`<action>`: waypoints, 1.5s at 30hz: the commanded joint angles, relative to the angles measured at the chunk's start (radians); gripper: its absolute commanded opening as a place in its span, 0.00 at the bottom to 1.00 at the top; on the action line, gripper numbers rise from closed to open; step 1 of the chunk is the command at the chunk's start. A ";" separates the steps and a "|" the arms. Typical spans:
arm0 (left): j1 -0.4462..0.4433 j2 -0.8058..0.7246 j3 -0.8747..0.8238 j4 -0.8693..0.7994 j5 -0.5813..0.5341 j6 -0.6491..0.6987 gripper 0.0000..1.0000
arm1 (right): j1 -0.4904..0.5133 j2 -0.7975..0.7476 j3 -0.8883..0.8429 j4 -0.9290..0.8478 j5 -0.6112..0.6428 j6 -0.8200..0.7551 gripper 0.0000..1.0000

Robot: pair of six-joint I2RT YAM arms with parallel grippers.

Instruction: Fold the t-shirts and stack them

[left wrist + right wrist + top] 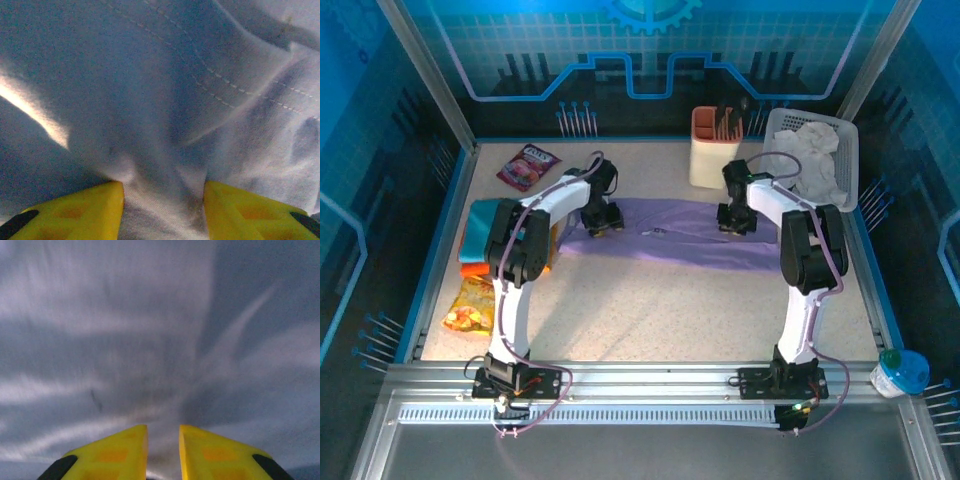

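Note:
A lavender t-shirt [670, 238] lies spread across the middle of the table, far edge toward the back. My left gripper [603, 220] is down on its far left corner. In the left wrist view the cloth [165, 100] bunches into a ridge between the yellow fingers [100, 205], and the gripper [164, 187] is about half open around it. My right gripper [737, 218] is down on the far right edge. There the fingers [125, 450] stand close together but still part open, with no fold of the cloth [150, 340] pinched in the gripper [163, 429]. Folded teal [485, 228] and orange [472, 268] t-shirts lie stacked at the left.
A pink-purple snack packet [527, 166] lies at the back left and a yellow-orange packet [470, 305] at the front left. A cream utensil holder [712, 148] and a white basket [848, 150] holding pale cloth stand at the back right. A cup [900, 372] sits off the front right corner.

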 commanded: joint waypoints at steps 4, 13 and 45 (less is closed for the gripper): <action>0.036 0.112 0.141 -0.106 -0.015 0.073 0.48 | 0.074 0.021 -0.056 -0.117 0.022 -0.019 0.24; 0.059 0.116 0.135 -0.109 -0.013 0.095 0.48 | 0.094 -0.016 -0.107 -0.112 -0.023 0.000 0.25; -0.034 0.333 0.677 -0.175 0.272 0.151 0.50 | 0.783 -0.199 -0.330 0.326 -0.299 0.628 0.32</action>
